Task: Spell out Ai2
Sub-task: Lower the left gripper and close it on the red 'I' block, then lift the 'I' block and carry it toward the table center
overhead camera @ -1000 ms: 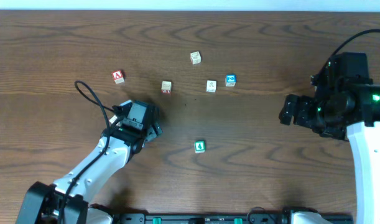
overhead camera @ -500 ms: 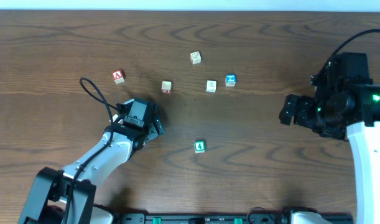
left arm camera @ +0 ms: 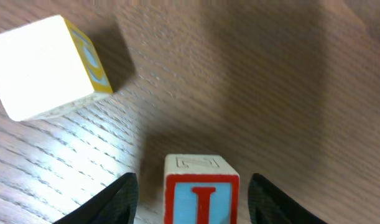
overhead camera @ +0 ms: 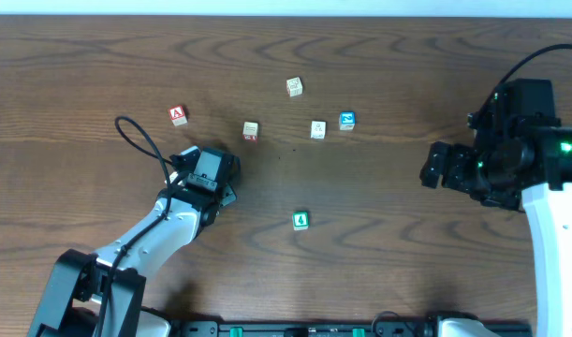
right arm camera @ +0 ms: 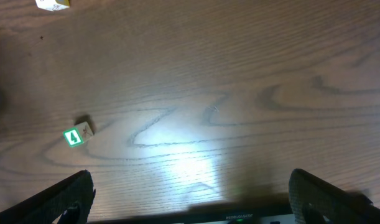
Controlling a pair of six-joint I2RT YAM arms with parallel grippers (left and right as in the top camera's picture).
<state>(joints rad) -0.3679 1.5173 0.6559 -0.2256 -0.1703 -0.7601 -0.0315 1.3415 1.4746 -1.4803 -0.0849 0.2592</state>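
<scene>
Five small cubes sit flat and well apart in a loose row across the upper middle of the frame. The red A block point(overhead camera: 178, 115) is furthest left. The I block point(overhead camera: 251, 131), red-edged with a pale top, is between the left pincer's fingers. The blue 2 block point(overhead camera: 346, 121) is furthest right.

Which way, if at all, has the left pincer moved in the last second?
Yes. The left pincer crept slightly up the overhead view.
</scene>
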